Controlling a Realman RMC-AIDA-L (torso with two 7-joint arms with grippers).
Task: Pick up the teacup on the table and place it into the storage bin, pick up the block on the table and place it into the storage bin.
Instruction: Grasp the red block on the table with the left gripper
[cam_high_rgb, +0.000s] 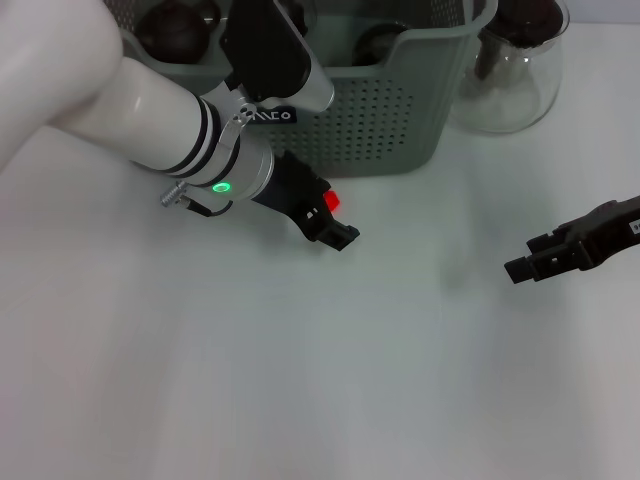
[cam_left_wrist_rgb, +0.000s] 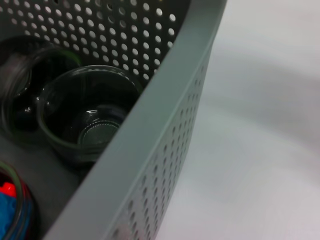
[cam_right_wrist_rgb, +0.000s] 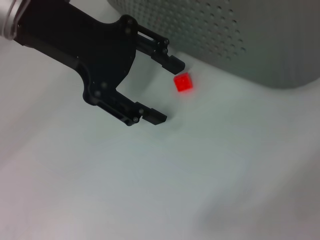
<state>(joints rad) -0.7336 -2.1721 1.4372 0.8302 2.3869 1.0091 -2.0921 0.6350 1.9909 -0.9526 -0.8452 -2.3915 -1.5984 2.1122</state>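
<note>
A small red block (cam_high_rgb: 331, 201) (cam_right_wrist_rgb: 183, 82) lies on the white table just in front of the grey-green storage bin (cam_high_rgb: 400, 110) (cam_right_wrist_rgb: 240, 35). My left gripper (cam_high_rgb: 338, 216) (cam_right_wrist_rgb: 169, 91) is open and low over the table, and the block sits just beyond its fingertips, nearer the bin-side finger and apart from both. In the left wrist view a clear glass teacup (cam_left_wrist_rgb: 87, 117) stands upright inside the storage bin (cam_left_wrist_rgb: 165, 115). My right gripper (cam_high_rgb: 522, 257) hovers open and empty at the right of the table.
A clear glass pitcher (cam_high_rgb: 510, 70) stands right of the bin at the back. Inside the bin are another glass (cam_left_wrist_rgb: 20, 90) and a glass holding something blue and red (cam_left_wrist_rgb: 10, 205). Bare white table (cam_high_rgb: 300, 380) spreads across the front.
</note>
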